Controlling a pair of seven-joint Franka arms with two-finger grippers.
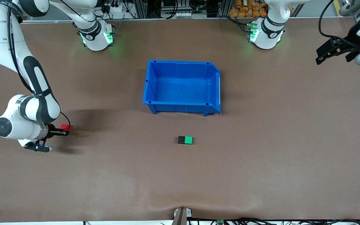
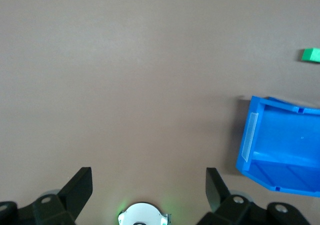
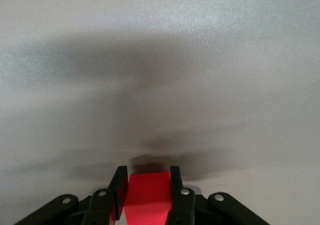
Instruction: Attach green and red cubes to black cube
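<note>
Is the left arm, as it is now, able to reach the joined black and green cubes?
Probably yes. The left gripper hangs open and empty over bare table; only the blue bin stands nearby, while the black cube and green cube lie uncovered.

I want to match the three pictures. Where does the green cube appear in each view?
Front view: green cube on the table, touching the black cube, nearer the camera than the blue bin.
Left wrist view: a green sliver at the picture's edge.
Right wrist view: not in it.
Shared landmark: the blue bin, front and left wrist views.
</note>
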